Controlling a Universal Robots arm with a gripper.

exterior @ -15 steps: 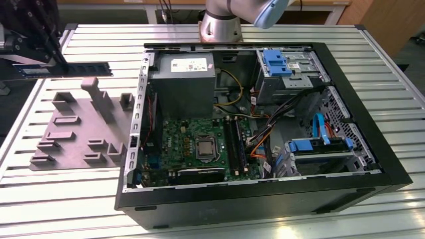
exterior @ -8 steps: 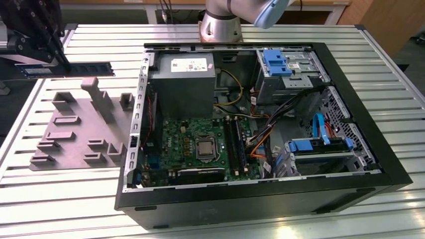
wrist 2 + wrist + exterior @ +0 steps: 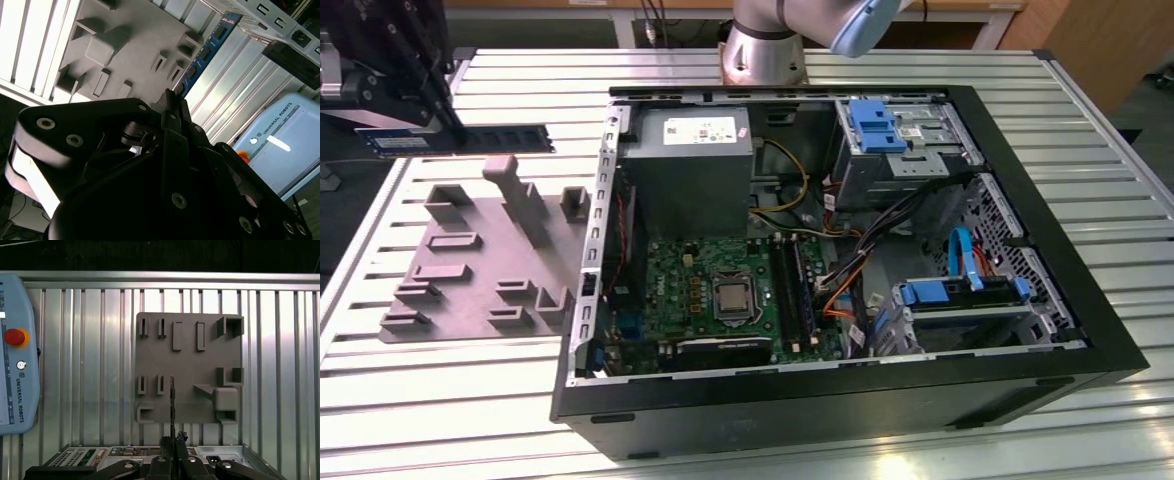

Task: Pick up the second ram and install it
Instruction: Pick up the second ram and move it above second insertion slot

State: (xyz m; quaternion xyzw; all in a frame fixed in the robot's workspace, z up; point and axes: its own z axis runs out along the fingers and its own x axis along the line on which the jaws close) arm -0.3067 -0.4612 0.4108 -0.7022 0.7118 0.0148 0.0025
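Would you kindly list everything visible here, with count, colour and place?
table: one, silver, slatted.
computer case: one, black, open, on the table.
circuit board: one, green, inside the case.
holder plate: one, grey, on the table, exterior view's left of the case.
second ram: one, dark blue, held above the table.
teach pendant: one, light blue, near the table's edge.
arm: one, grey, base beyond the case.
pincer: one, black, shut on the second ram.
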